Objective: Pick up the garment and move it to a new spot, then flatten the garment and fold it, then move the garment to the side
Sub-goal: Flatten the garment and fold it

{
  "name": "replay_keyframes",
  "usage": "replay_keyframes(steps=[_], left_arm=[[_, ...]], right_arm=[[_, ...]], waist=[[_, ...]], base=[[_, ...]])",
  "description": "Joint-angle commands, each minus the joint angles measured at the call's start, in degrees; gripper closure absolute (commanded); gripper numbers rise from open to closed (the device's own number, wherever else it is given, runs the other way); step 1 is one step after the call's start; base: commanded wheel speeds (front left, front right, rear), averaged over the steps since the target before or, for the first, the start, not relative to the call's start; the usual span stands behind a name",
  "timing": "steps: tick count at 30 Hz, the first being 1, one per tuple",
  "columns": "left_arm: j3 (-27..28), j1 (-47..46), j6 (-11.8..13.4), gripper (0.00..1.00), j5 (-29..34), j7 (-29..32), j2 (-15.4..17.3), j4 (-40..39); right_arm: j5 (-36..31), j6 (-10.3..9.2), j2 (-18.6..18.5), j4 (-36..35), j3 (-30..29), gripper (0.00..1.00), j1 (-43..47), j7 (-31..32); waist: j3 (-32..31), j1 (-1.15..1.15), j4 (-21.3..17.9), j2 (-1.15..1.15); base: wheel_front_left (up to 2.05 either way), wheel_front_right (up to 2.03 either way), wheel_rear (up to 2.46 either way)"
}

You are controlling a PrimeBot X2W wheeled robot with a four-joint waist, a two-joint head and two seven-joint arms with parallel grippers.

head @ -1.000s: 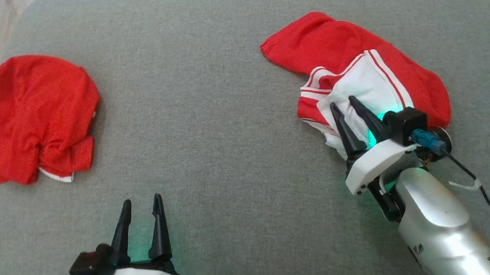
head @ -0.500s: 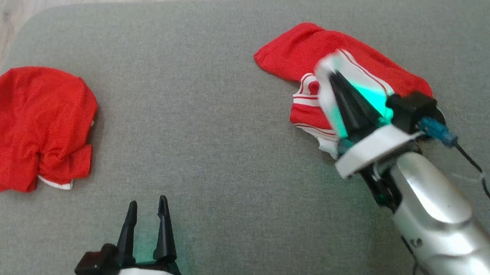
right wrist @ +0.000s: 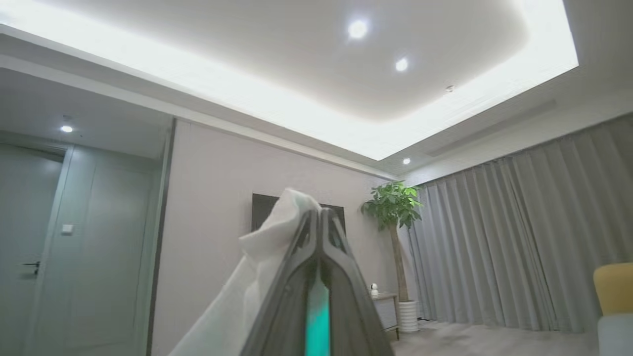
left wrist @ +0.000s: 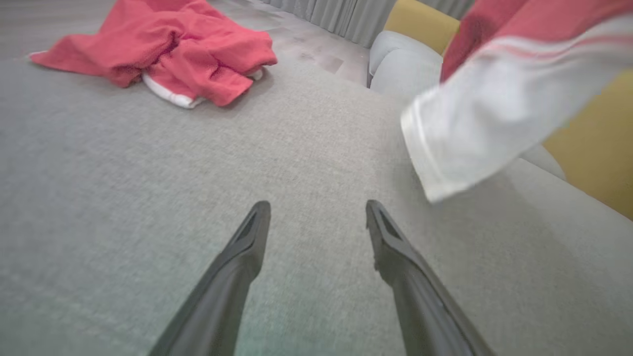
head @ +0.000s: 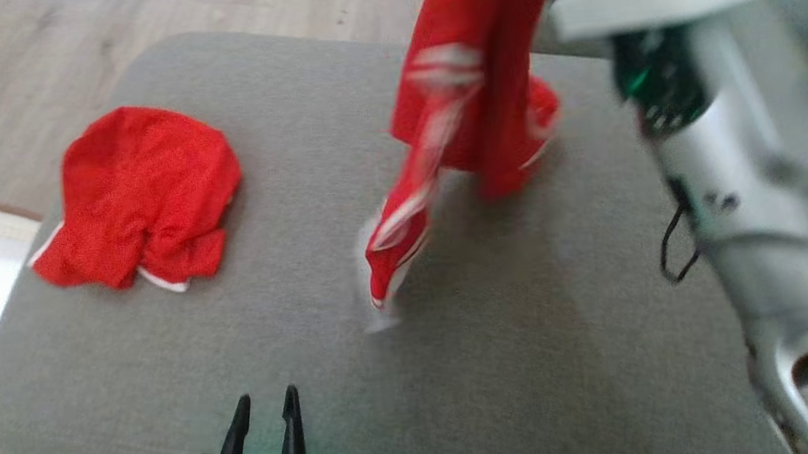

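**Grey sofa cushion, garment hanging from my right arm**

Grey sofa cushion (head: 545, 332) spreads under both arms, with wood floor beyond it. My right pincer (right wrist: 320, 213) is raised, jaws pressed together on a fold of white cloth. The garment (head: 481, 103), red with white stripes, hangs from it with its long axis near vertical. Its white-trimmed lower end (head: 387, 272) trails down toward my left; blur keeps me from telling whether it brushes the cushion. I judge the next move turns on that free end. It lies ahead and to the right of my left pincer (head: 267, 398), the nearer one, which sits low by the cushion's front edge with jaws wide and empty. A second red garment (head: 145, 198) lies crumpled well apart at the left. A second ago the garment lay bunched on the cushion with my right jaws parted over its white panel; now they have shut and lifted it. My head camera has swung too.
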Motion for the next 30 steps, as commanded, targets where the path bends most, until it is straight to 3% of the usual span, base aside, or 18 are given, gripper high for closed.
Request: replay_keyframes(steps=[1,5,9,13,14,15,16,23,30], left_arm=[[1.67,-0.55,-0.32,0.00,0.63,-0.30,0.14,-1.08],[3.19,0.37,-0.32,0.00,0.82,-0.30,0.14,-0.97],[4.34,0.44,-0.32,0.00,0.13,-0.30,0.14,-1.42],[3.41,-1.03,-0.33,0.00,-0.33,-0.30,0.14,-1.58],[3.10,-1.52,-0.33,0.00,-0.42,-0.30,0.14,-1.58],[2.76,-1.99,-0.33,0.00,-0.52,-0.30,0.14,-1.55],[2.14,-2.91,-0.33,0.00,-0.67,-0.30,0.14,-1.54],[1.50,-4.17,-0.33,0.00,-0.75,-0.30,0.14,-1.24],[1.58,-3.24,-0.33,0.00,-0.24,-0.30,0.14,-0.57]], right_arm=[[-0.62,-0.04,1.16,-0.66,-1.11,1.00,-2.20,-0.20],[-5.55,-0.04,1.16,5.09,-7.84,1.00,-4.20,-0.20],[-12.09,-0.04,0.95,11.47,-13.72,1.00,-0.14,-0.20],[-18.38,-0.04,-3.98,19.86,-20.55,1.00,6.61,-0.20],[-19.57,-0.04,-5.52,22.46,-23.00,0.89,8.00,-0.20],[-21.01,-0.04,-7.00,25.11,-25.11,0.60,9.11,-0.20],[-22.93,-0.04,-8.51,28.69,-28.59,0.00,10.59,-0.20],[-24.43,-0.04,-6.81,28.39,-28.92,0.00,16.25,-0.20],[-19.49,-0.04,-2.46,24.30,-11.50,0.00,26.43,-0.20]], waist=[[-1.11,0.01,1.43,0.00],[-0.56,0.01,0.85,0.00],[1.00,0.01,-1.60,0.00],[2.82,0.01,-3.79,0.00],[3.24,0.01,-4.21,0.00],[3.65,0.01,-4.59,0.00],[4.32,0.01,-5.26,0.00],[4.66,0.01,-6.48,0.00],[3.44,0.01,-6.13,0.00]], base=[[0.00,0.00,0.00],[0.00,0.00,0.00],[0.00,0.00,0.00],[0.00,0.00,0.00],[0.00,0.00,0.00],[0.00,0.00,0.00],[0.00,0.00,0.00],[0.00,0.00,0.00],[0.00,0.00,0.00]])
